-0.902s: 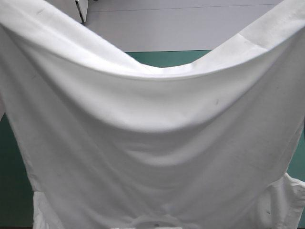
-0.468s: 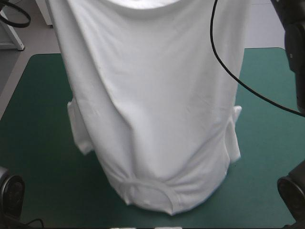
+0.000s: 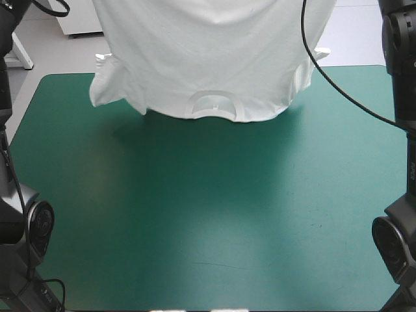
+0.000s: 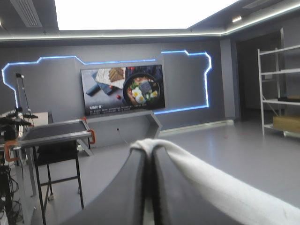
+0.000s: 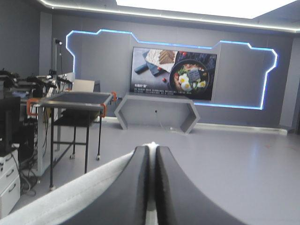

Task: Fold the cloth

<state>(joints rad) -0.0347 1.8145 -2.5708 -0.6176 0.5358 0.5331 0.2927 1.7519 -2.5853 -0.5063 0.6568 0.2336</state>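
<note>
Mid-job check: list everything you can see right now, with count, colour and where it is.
T-shirt: one, white, lifted and hanging over the far part of the table, collar end lowest, close above the cover.
Table cover: one, teal-green, spread below the T-shirt and out to the near edge.
Left gripper: one, black fingers, raised and level with the room, shut on the T-shirt, white fabric draped over its tip.
Right gripper: one, black fingers, raised likewise, shut on the T-shirt, fabric trailing beside it.
</note>
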